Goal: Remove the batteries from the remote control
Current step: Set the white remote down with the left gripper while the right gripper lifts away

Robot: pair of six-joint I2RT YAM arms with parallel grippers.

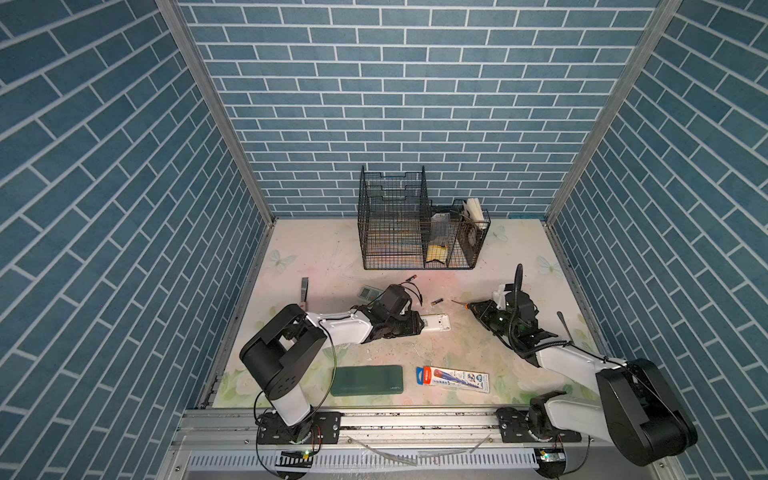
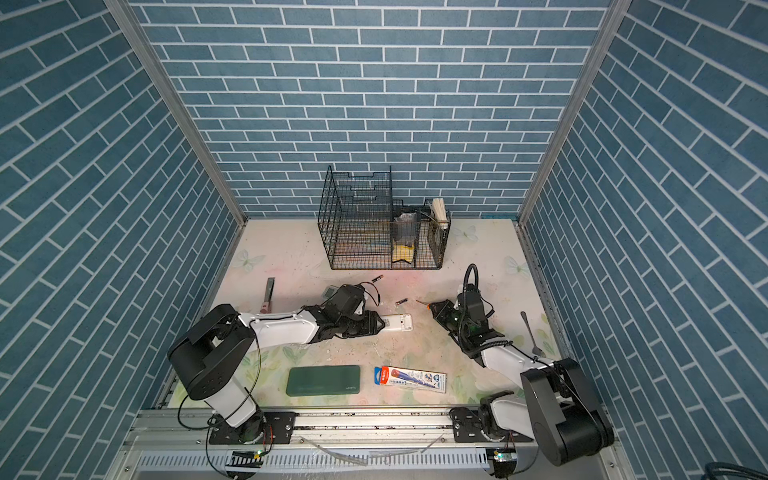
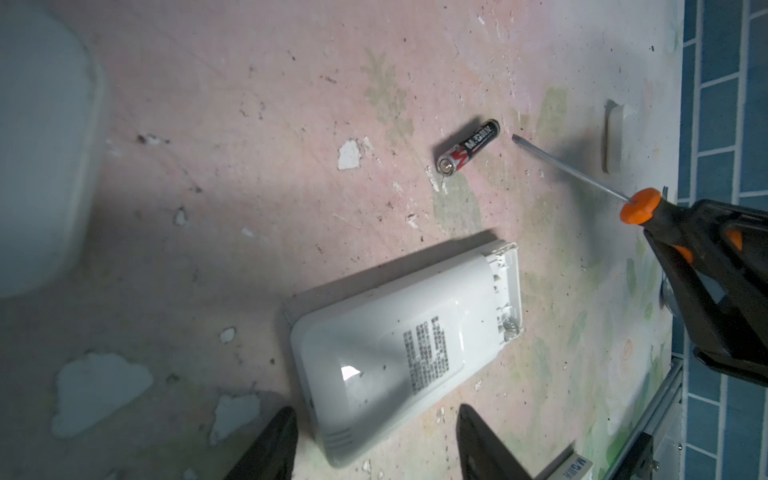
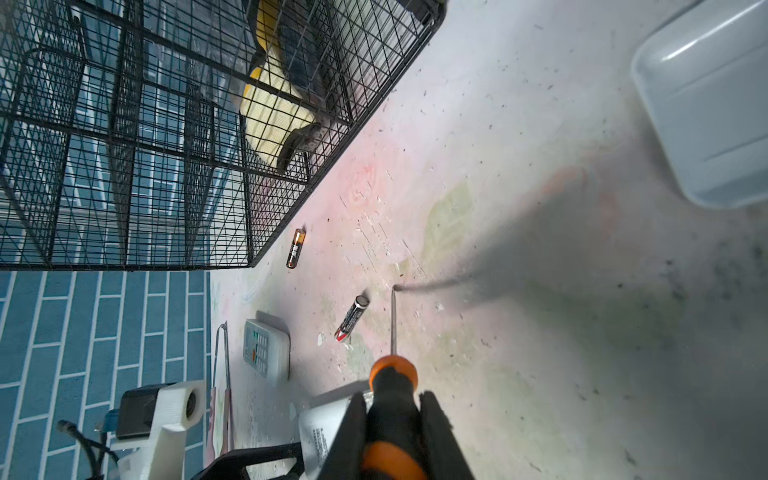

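The left gripper (image 3: 374, 411) stands open astride one end of the white remote control (image 3: 395, 332), which lies back-up on the counter (image 1: 332, 257), while the right gripper (image 4: 392, 397) is clamped on the orange-and-black screwdriver (image 3: 638, 205), its tip just beside a black-and-red battery (image 3: 467, 145), and a copper-ended battery (image 4: 296, 248) lies near the wire basket (image 1: 415, 232).

Two batteries (image 4: 296, 248) (image 4: 352, 318), two remotes (image 1: 436, 322) (image 1: 367, 292), one screwdriver (image 4: 392, 382).

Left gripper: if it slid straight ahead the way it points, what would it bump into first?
The remote: it lies between the left gripper's parted jaws, so contact looks near-immediate.
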